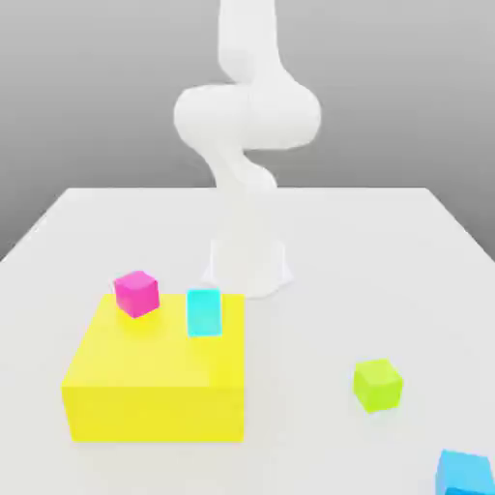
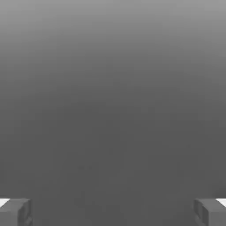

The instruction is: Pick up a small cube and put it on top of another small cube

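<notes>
The claw (image 2: pixel 113 212) stands wide and empty: in the hand view its two fingertips (image 2: pixel 15 211) sit at opposite edges with nothing but grey between them.

The lime-green cube (image 1: pixel 377 385) rests on the white worktop (image 1: pixel 387 251) toward the exterior view's right, near the front, square on its base and clear of everything around it. The magenta cube (image 1: pixel 135 293) sits on top of the big yellow block (image 1: pixel 155 377), at that block's rear corner on the exterior view's left, with a cyan block (image 1: pixel 203 312) just beside it. A sky-blue cube (image 1: pixel 464 474) lies at the front corner on the right, near the green one but apart from it.

The arm (image 1: pixel 247 116) rises behind the yellow block. Judged from this, the green cube lies forward of the arm's base and to the exterior view's right, while its destination is raised and well apart on the left. The cube has no long axis, so any square approach should serve.
</notes>
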`<state>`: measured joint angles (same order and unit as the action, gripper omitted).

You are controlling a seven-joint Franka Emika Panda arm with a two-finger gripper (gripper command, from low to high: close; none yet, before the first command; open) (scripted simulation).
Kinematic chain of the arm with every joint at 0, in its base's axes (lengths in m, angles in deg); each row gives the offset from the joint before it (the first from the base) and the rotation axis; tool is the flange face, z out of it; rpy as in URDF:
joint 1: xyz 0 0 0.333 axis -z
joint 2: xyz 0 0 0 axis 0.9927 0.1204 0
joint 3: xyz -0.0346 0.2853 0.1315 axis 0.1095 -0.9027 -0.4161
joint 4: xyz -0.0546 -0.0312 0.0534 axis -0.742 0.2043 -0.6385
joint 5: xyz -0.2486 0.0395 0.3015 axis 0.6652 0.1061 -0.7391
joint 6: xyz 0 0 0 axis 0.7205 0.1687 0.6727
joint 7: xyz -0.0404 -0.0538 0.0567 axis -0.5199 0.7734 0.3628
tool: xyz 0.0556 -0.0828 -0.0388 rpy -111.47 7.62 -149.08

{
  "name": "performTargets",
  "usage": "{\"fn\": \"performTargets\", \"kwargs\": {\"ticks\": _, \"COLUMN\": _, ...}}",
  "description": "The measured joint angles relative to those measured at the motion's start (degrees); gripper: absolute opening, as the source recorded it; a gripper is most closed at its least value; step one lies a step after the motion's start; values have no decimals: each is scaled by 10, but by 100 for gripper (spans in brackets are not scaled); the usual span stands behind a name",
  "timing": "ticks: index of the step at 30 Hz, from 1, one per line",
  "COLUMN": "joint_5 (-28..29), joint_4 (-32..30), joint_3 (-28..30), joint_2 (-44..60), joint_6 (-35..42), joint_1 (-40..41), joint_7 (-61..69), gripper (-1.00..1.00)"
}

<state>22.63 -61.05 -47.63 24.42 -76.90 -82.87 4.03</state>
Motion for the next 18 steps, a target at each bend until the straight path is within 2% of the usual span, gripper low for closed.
{"fn": "performTargets", "kwargs": {"ticks": 9, "joint_5": 45, "joint_4": -106, "joint_3": -104, "joint_2": 197, "joint_6": -118, "joint_1": -4, "joint_7": -87, "gripper": 0}}
{"fn": "performTargets", "kwargs": {"ticks": 18, "joint_5": 62, "joint_4": -209, "joint_3": -171, "joint_2": 383, "joint_6": -233, "joint_1": -48, "joint_7": -153, "gripper": 0}}
